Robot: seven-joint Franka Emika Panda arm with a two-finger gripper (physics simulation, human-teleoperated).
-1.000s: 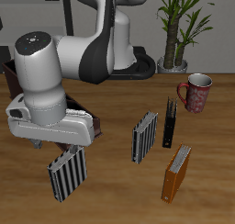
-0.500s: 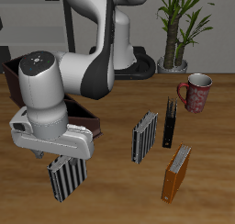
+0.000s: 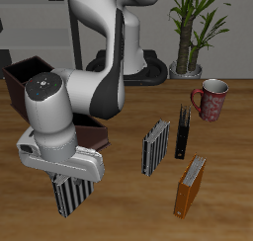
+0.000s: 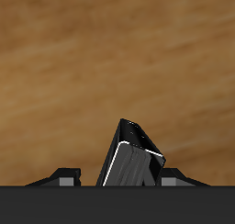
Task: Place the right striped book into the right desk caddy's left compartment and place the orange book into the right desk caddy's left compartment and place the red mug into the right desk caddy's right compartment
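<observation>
Going left to right across the exterior view, the right desk caddy (image 3: 30,72) sits far back at about ten o'clock, partly hidden behind the arm. Below it, near seven o'clock, the hand (image 3: 71,181) is open around the right striped book (image 3: 72,197), which stands upright close to the tabletop's (image 3: 128,210) front edge; whether its bottom edge touches the wood cannot be told. The wrist view shows the book's dark top (image 4: 131,157) between the fingers (image 4: 64,175). Near the centre stands the other striped book (image 3: 155,146), just beside a slim black book (image 3: 182,132). At five o'clock the orange book (image 3: 190,186) stands upright. The red mug (image 3: 210,99) rests at two o'clock, before a potted plant (image 3: 195,28).
</observation>
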